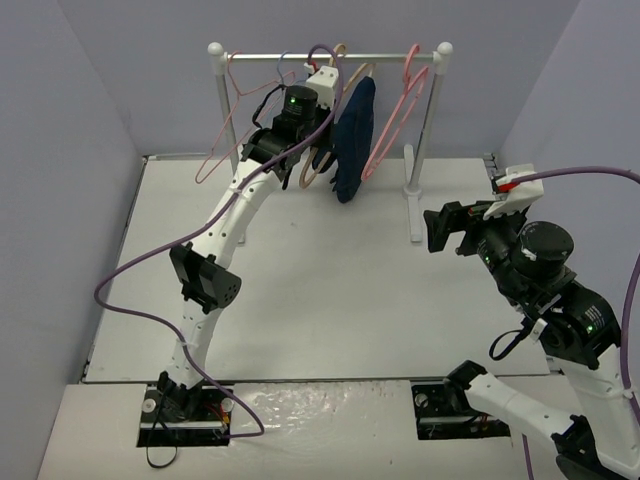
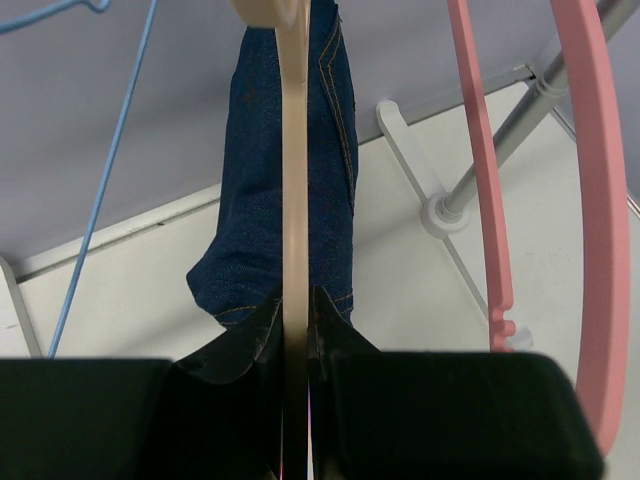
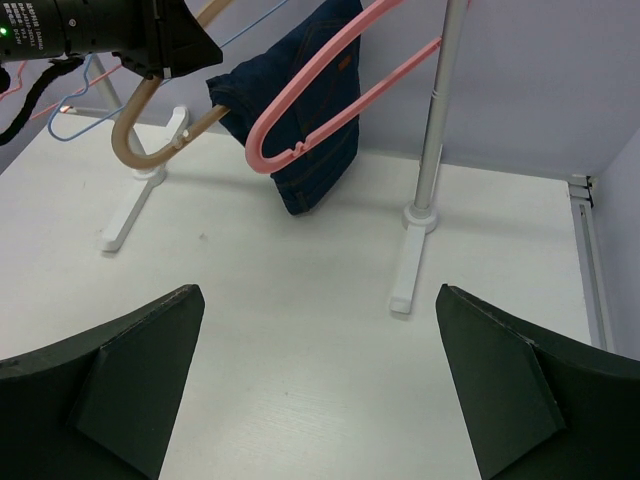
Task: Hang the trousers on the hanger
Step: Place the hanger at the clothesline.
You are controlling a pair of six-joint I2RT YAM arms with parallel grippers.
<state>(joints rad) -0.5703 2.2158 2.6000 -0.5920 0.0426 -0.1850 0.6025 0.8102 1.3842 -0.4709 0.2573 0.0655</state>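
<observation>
The dark navy trousers (image 1: 353, 135) hang folded over the tan hanger (image 1: 312, 176) under the rack rail (image 1: 390, 57). The hanger's hook reaches the rail; I cannot tell whether it rests on it. My left gripper (image 1: 320, 152) is shut on the hanger's arm, above its lower end. In the left wrist view its jaws (image 2: 297, 320) pinch the tan bar (image 2: 295, 180), with the trousers (image 2: 255, 220) behind it. My right gripper (image 1: 432, 228) is open and empty, right of the rack. The right wrist view (image 3: 320, 290) shows the trousers (image 3: 315, 165) and hanger (image 3: 132, 150) ahead.
Thin pink hangers (image 1: 398, 112) (image 1: 222, 135) and a light-blue hanger (image 2: 105, 180) hang on the same rail. A pink hanger (image 2: 480, 180) is close right of the trousers. The rack's right post (image 1: 428, 130) and white foot (image 1: 413, 215) stand between the arms.
</observation>
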